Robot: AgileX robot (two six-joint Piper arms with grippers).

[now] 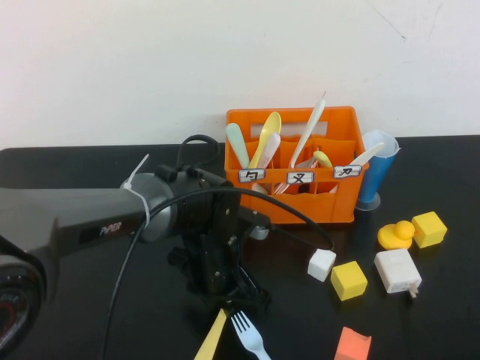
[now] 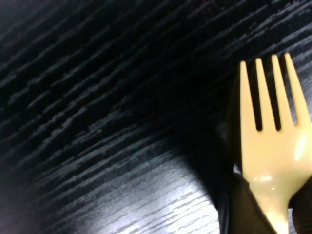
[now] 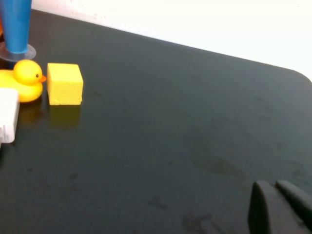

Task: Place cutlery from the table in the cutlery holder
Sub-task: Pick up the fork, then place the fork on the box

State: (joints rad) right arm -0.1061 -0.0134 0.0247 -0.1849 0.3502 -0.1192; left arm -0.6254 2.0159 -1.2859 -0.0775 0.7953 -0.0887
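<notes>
My left gripper [image 1: 225,296] is low over the front of the black table [image 1: 435,322], shut on a yellow fork [image 1: 212,337]. The left wrist view shows the fork [image 2: 273,141] pinched at its neck in the left gripper [image 2: 278,214], tines pointing away. A light blue fork [image 1: 251,336] lies on the table just right of it. The orange cutlery holder [image 1: 341,202] stands at the back with a pale yellow spoon [image 1: 268,131], a cream-white piece [image 1: 311,127] and other utensils upright in it. My right gripper [image 3: 272,185] shows only in its wrist view, shut and empty over bare table.
A blue cup [image 1: 375,169] stands right of the holder. A yellow duck [image 1: 395,234], two yellow blocks [image 1: 429,229] [image 1: 349,280], a white block [image 1: 321,264], a white charger [image 1: 397,270] and an orange piece [image 1: 352,345] lie at the right front.
</notes>
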